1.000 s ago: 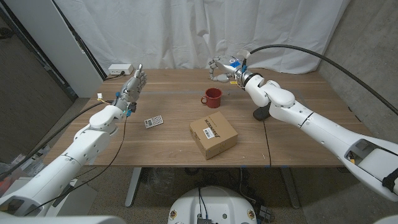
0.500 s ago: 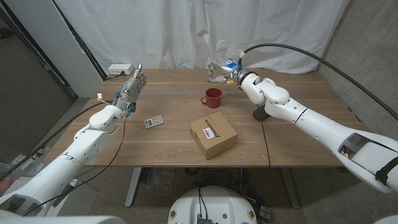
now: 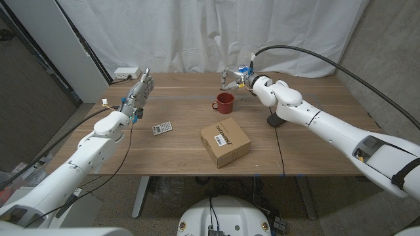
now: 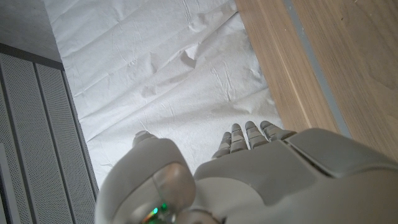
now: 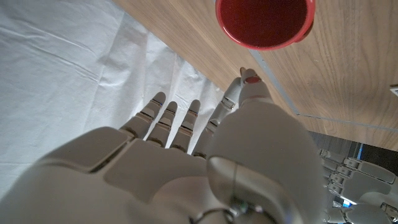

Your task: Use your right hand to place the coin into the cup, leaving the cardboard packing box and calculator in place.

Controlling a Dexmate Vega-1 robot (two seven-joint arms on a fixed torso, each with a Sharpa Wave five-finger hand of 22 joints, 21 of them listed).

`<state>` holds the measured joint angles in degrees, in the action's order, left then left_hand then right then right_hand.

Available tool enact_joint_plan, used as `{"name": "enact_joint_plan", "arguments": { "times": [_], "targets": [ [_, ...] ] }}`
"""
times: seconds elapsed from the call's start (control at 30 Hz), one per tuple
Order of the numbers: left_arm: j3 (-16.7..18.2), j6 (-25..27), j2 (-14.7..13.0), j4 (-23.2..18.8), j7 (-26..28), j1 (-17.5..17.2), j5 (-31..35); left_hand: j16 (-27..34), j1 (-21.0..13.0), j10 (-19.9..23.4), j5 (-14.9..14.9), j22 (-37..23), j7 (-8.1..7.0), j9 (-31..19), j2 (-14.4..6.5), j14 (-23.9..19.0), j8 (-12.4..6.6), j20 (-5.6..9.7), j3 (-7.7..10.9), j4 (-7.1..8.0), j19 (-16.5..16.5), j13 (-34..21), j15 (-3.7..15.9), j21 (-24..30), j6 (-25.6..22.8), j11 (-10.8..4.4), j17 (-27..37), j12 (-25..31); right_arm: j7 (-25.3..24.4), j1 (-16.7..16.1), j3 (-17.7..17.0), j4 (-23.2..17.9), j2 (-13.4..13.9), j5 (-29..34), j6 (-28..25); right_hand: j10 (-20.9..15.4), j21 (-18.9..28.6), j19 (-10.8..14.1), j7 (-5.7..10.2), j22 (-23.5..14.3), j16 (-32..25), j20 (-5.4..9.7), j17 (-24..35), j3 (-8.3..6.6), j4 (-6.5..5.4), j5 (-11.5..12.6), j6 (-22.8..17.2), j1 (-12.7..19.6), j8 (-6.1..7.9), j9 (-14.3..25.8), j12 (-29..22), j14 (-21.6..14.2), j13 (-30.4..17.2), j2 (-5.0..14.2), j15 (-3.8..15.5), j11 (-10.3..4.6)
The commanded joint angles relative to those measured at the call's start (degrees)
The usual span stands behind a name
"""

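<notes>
The red cup (image 3: 223, 102) stands upright near the table's middle back, and its open mouth (image 5: 264, 22) shows beyond my fingers. My right hand (image 3: 231, 78) hovers just behind and above it. A small reddish round piece, the coin (image 5: 251, 79), is pinched at the tips of the thumb and a finger, while the other fingers (image 5: 169, 121) are spread. The cardboard box (image 3: 225, 143) lies nearer me than the cup. The calculator (image 3: 163, 128) lies to its left. My left hand (image 3: 140, 89) is raised over the table's left side, fingers apart, holding nothing.
A black stand (image 3: 275, 120) sits on the table under my right forearm. A white power strip (image 3: 126, 72) lies at the back left corner. A white curtain (image 3: 197, 33) hangs behind the wooden table (image 3: 164, 157).
My right hand has dipped slightly toward the cup and the forearm has swung in to the left. The left arm, box and calculator have not moved.
</notes>
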<state>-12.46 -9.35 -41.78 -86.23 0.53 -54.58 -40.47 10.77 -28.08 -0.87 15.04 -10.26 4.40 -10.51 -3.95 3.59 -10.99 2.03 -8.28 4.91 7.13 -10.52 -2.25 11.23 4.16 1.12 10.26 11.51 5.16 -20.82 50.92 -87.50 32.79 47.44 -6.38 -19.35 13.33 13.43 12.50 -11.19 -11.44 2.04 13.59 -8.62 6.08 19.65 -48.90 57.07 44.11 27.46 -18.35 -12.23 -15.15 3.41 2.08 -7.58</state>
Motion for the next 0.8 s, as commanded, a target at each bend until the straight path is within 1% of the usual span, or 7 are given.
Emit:
{"name": "enact_joint_plan", "arguments": {
  "times": [0.03, 0.37, 0.67, 0.8],
  "targets": [
    [0.08, 0.04, -0.14, 0.45, -0.16, 0.23, -0.03, 0.03, -0.22, 0.31, -0.08, -0.22, -0.18, -0.24, -0.24, -0.09, -0.31, 0.13, -0.55, 0.04, 0.65, -0.28, 0.26, 0.41, -0.08, -0.11, 0.24, 0.18, 6.49, 1.75, 1.57, 2.72, -0.85, -4.03, -2.67, -0.20, -0.05, -0.27, 0.21, -0.09, -0.05, 2.84, 0.06, 0.10, -0.06, -0.03, 0.00, 0.25, 0.34, 0.11, 0.03, 0.16, 0.01, 0.78, 1.60, 0.04],
    [0.08, 0.21, -0.07, 1.00, -0.28, 0.46, -0.23, 0.03, -0.26, 0.35, -0.08, -0.22, -0.13, -0.24, -0.27, -0.09, -0.31, 0.09, -0.63, 0.04, 0.65, -0.28, 0.28, 0.42, -0.10, -0.07, 0.24, 0.19, 7.87, 3.22, 2.83, 4.99, -1.71, -5.87, -3.39, -0.42, -0.08, -0.29, 0.22, -0.08, -0.16, 2.78, 0.06, 0.12, 0.03, -0.10, 0.06, 0.37, 0.51, 0.02, -0.05, 0.05, 0.02, 0.91, 1.62, 0.13],
    [-0.33, 0.15, 0.36, 2.15, -0.71, 1.39, -0.15, 0.03, -0.30, 0.26, -0.08, -0.22, -0.28, -0.24, -0.32, -0.10, -0.30, 0.09, -0.71, 0.04, 0.67, -0.28, 0.26, 0.42, -0.07, -0.08, 0.24, 0.15, 8.03, 4.20, 3.84, 6.60, -2.05, -6.84, -3.52, -0.65, -0.11, -0.27, 0.22, -0.07, -0.22, 2.78, 0.06, 0.18, 0.11, -0.19, 0.11, 0.43, 0.69, -0.06, -0.13, 0.06, 0.02, 0.97, 1.61, 0.45],
    [-0.58, 0.09, 0.61, 2.78, -0.97, 1.89, -0.10, 0.03, -0.31, 0.33, -0.08, -0.22, -0.27, -0.25, -0.33, -0.08, -0.30, 0.07, -0.75, 0.04, 0.67, -0.28, 0.28, 0.42, -0.08, -0.04, 0.24, 0.18, 8.37, 4.83, 4.37, 7.47, -2.29, -7.09, -3.57, -0.72, -0.11, -0.27, 0.22, -0.07, -0.25, 2.73, 0.06, 0.19, 0.13, -0.22, 0.11, 0.45, 0.75, -0.09, -0.15, 0.03, 0.03, 1.01, 1.57, 0.37]
  ]
}}
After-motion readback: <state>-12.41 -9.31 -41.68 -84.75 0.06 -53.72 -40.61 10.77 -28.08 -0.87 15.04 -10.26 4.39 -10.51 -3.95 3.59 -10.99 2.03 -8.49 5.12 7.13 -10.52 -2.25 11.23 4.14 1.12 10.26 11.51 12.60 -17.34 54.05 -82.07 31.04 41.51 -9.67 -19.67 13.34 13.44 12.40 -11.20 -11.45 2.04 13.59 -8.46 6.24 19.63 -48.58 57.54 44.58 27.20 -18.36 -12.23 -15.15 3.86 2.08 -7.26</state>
